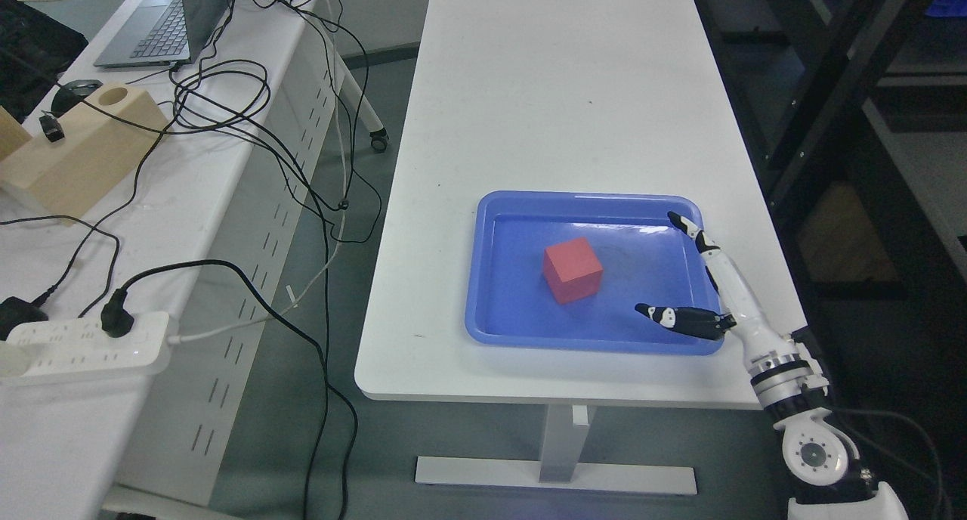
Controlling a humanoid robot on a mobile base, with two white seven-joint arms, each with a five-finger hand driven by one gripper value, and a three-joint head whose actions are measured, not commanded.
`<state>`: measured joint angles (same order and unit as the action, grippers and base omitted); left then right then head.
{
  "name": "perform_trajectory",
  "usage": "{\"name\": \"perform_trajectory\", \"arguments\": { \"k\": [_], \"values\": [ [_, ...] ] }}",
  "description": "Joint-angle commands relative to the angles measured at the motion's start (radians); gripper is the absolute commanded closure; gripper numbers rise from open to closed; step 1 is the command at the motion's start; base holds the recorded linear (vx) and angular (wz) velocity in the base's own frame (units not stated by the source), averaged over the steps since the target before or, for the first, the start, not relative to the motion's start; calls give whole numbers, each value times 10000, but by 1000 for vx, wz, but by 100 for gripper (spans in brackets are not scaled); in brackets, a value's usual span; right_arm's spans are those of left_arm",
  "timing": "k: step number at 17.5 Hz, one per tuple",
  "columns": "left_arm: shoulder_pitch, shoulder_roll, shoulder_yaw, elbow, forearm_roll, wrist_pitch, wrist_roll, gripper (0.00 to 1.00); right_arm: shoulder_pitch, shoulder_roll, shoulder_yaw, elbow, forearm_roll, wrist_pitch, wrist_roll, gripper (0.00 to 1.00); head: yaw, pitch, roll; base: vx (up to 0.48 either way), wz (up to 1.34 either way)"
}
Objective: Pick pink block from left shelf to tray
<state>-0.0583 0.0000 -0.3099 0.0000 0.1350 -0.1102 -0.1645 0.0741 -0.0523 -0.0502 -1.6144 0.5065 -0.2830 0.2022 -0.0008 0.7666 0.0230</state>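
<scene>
Fingers [699, 236] spread and slack, gripping nothing: right hand [714, 286] reaching in from the lower right, poised over the right side of the blue tray [483, 278], thumb stretched left toward the tray's middle, long fingers pointing up along its right rim. Pink block [573, 270], more red-pink in tone, lying flat on the tray floor close to the middle, well clear of the hand and touching no wall. Tray itself resting at the near end of a long white table [559, 89], slightly toward that table's right edge, with bare tabletop running away beyond the tray's far rim. White pedestal foot [555, 475] showing on the grey floor below the tray's near side. Left of the tray, across a floor gap, a second white desk [98, 225] strewn with black cables [227, 104]; on it a pale wooden block with a round hole [83, 153], a white power strip [83, 346] with a black plug in it nearer than the tray, and a grey laptop [174, 21] far off at the upper left. Right of the tray, past the table edge, dark shelving frames [831, 66] rising along the side of the room. Left arm nowhere visible.
</scene>
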Motion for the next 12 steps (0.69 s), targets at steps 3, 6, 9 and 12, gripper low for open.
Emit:
{"name": "perform_trajectory", "arguments": {
  "k": [3, 6, 9, 12],
  "values": [
    [0, 175, 0, -174, 0, 13, 4, 0, 1023, 78, -924, -24, -8928, -39, 95, 0, 0, 0, 0, -51, 0],
    [0, 175, 0, -174, 0, 13, 4, 0, 1161, 124, -1307, -192, -9832, -39, 1348, 0, 0, 0, 0, -67, -19],
    [0, 175, 0, -174, 0, 13, 4, 0, 1176, 140, -1645, -193, -10204, -39, 1660, 0, 0, 0, 0, -86, -57],
    [0, 175, 0, -174, 0, 13, 4, 0, 1360, 124, -1844, -147, -10204, -39, 1645, 0, 0, 0, 0, -80, -148]
  ]
}}
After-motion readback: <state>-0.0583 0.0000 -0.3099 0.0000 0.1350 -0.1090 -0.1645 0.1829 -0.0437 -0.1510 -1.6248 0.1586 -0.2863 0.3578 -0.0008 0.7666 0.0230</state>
